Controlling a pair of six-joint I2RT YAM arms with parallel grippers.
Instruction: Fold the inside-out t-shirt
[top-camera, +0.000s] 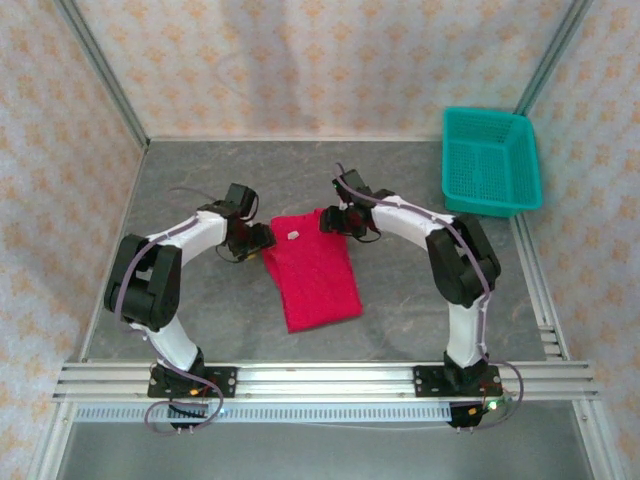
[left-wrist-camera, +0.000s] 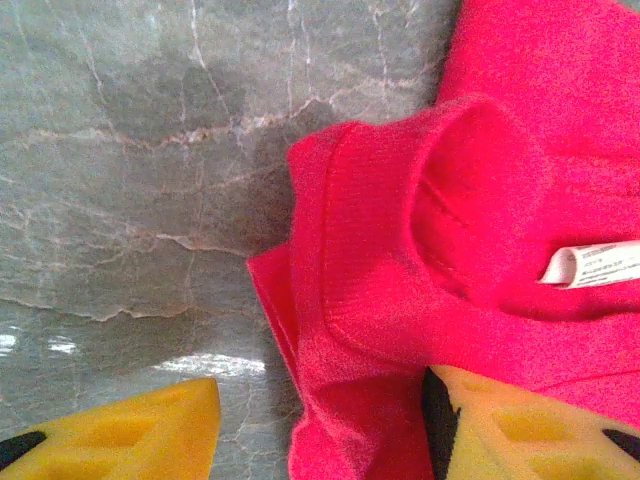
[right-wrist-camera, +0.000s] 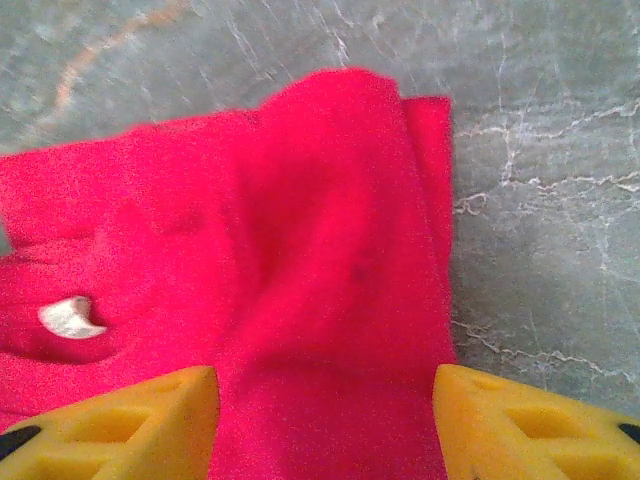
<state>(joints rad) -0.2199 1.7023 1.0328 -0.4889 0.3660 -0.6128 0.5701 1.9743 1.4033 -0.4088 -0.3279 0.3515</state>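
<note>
The inside-out t-shirt (top-camera: 312, 275) is bright red and lies folded into a narrow strip in the middle of the table, its small white tag (top-camera: 293, 235) near the far edge. My left gripper (top-camera: 258, 238) is at the shirt's far left corner. In the left wrist view its yellow fingers (left-wrist-camera: 110, 430) stand wide apart, open, astride the shirt's left edge. My right gripper (top-camera: 335, 222) is at the far right corner. It is open (right-wrist-camera: 325, 430), with flat red cloth (right-wrist-camera: 300, 250) between its fingers (right-wrist-camera: 540, 425).
A teal mesh basket (top-camera: 490, 160) stands at the back right of the grey marbled table (top-camera: 200, 180). Patterned walls close in the back and both sides. An aluminium rail (top-camera: 320, 380) runs along the near edge by the arm bases.
</note>
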